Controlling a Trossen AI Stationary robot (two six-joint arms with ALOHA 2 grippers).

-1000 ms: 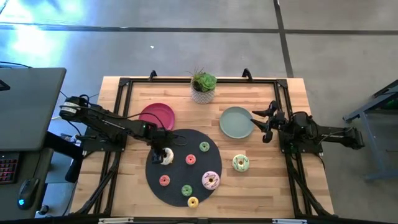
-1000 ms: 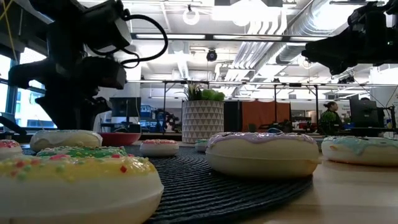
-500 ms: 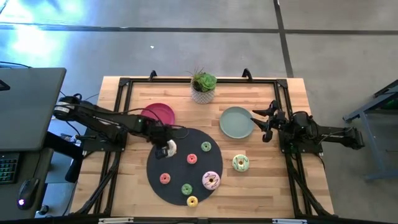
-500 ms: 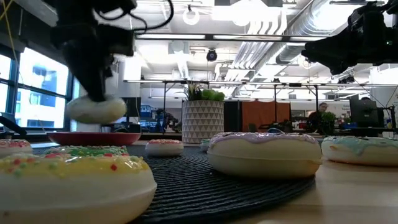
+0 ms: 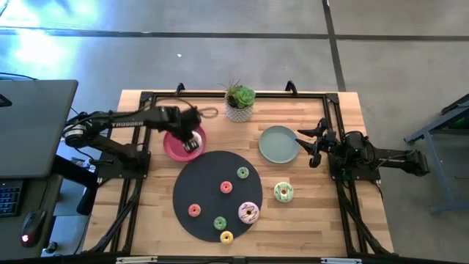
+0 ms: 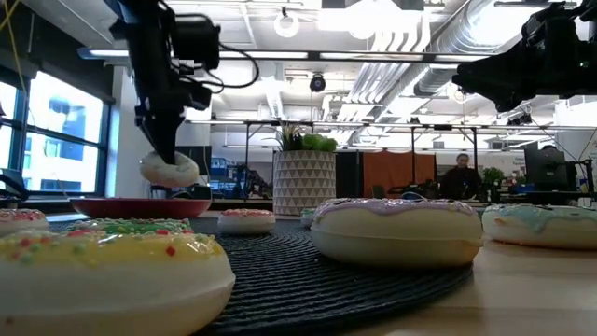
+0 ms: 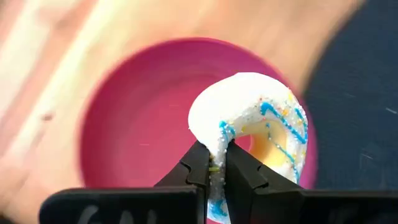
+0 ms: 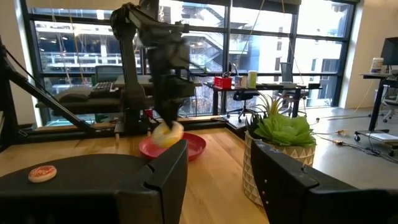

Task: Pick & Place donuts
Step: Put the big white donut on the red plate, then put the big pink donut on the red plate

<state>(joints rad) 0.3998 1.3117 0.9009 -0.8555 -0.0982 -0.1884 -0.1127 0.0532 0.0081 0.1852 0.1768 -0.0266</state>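
Note:
My left gripper [image 5: 192, 139] is shut on the cream donut [image 7: 255, 118], white with blue drizzle, just above the red plate [image 5: 174, 144] at the table's far left. The low view shows this donut [image 6: 170, 170] hanging over the red plate [image 6: 140, 206]. Several mini donuts and the pink-sprinkled donut [image 5: 248, 213] lie flat on the black mat [image 5: 205, 191]. The green-frosted donut [image 5: 283, 192] rests on the wood to the mat's right. My right gripper [image 5: 311, 144] waits open beside the sage-green plate [image 5: 278, 144]. My left gripper pinches the cream donut's ring [image 7: 217, 144] between its two fingers, one on the outer edge and the other on the hole side. The fingers come from above, pointing down. The donut hangs tilted below them, clear of the red plate.
A potted plant [image 5: 239, 103] stands at the table's far edge between the two plates. A black frame rail [image 5: 146, 110] runs around the tabletop. Bare wood lies near the front edge and right of the mat.
My left gripper has taken hold of the cream donut on the black mat's left part, lifted it clear, and carried it toward the table's far edge until it hangs over the red plate.

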